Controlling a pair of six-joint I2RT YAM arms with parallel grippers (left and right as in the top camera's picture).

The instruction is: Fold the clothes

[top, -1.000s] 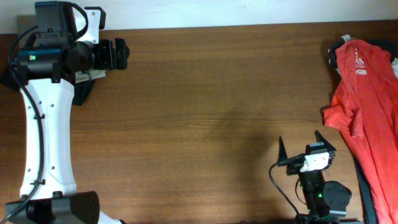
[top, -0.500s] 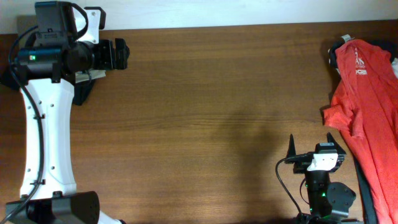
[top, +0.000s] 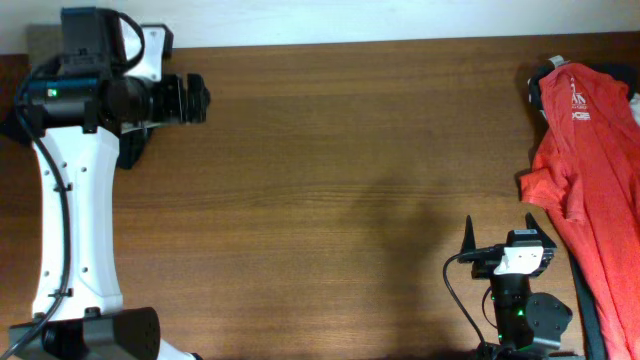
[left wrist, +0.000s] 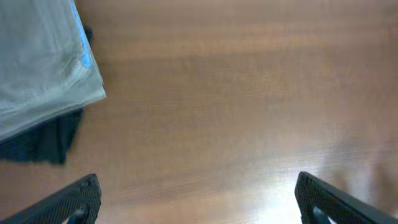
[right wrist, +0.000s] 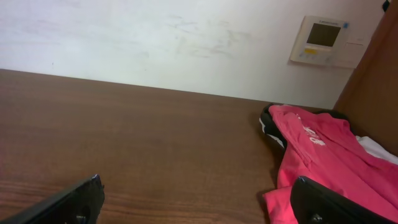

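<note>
Lying along the table's (top: 330, 150) right edge, the red T-shirt (top: 590, 150) sits near the wide-open right gripper (top: 498, 225), while the left gripper (left wrist: 197, 186), also wide open, hangs beside pale folded fabric (left wrist: 37, 62).

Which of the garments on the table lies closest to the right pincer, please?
The red T-shirt, lying just to the right of the right pincer. The pale grey-green garment sits far off at the opposite, left side.
</note>
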